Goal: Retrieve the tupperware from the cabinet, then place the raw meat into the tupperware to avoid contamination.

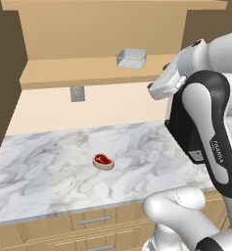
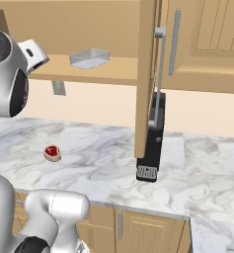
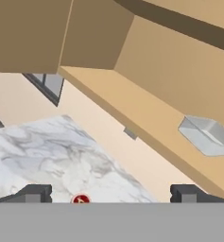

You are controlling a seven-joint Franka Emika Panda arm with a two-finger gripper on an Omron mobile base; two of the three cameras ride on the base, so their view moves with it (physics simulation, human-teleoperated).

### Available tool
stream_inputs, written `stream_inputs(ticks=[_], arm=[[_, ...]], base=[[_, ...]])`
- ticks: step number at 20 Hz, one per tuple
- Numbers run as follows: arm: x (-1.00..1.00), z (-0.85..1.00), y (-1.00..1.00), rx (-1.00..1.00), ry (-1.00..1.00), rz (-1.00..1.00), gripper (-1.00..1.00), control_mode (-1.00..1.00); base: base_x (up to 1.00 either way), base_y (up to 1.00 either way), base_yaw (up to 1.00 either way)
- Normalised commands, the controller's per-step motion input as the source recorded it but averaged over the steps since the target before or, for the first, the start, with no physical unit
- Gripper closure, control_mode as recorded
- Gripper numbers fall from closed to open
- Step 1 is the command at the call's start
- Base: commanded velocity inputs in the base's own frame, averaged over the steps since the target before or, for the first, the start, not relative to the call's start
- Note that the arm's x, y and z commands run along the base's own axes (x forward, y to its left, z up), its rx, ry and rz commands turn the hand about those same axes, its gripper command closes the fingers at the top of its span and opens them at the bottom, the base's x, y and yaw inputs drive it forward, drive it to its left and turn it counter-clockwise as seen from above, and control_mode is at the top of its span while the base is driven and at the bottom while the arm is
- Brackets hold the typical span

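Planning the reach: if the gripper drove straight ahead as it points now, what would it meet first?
Probably the front edge of the cabinet shelf, left of the tupperware; the open gripper is empty. Depth is unclear.

The white arm rises from the base in a bent pose: a thick rounded joint sits low near the base, and from it a long link with dark banding climbs steeply. At the top the arm folds forward at a rounded white elbow, and the wrist reaches out ahead at about the height of the open shelf. The pincer point(image 3: 111, 194) stands with its jaws spread wide, the two small dark fingertips point(image 3: 34, 193) far apart at the lower edge of the hand view. Nothing sits between them and they touch nothing. The hand is rolled, so the scene ahead of it looks slanted.
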Motion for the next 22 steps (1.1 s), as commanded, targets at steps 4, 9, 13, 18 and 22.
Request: stream_inputs(ticks=[4, 9, 13, 18, 22], arm=[[0.16, 0.00, 0.00, 0.01, -0.02, 0.00, -1.00, -1.00], [0.17, 0.00, 0.00, 0.01, -0.02, 0.00, -1.00, -1.00], [0.17, 0.00, 0.00, 0.00, 0.00, 0.00, -1.00, -1.00], [0.16, 0.00, 0.00, 0.00, 0.00, 0.00, -1.00, -1.00], [0.17, 0.00, 0.00, 0.00, 0.00, -0.01, -1.00, -1.00]], base=[[0.00, 0.00, 0.00], [0.00, 0.00, 0.00], [0.00, 0.00, 0.00], [0.00, 0.00, 0.00], [0.00, 0.00, 0.00]])
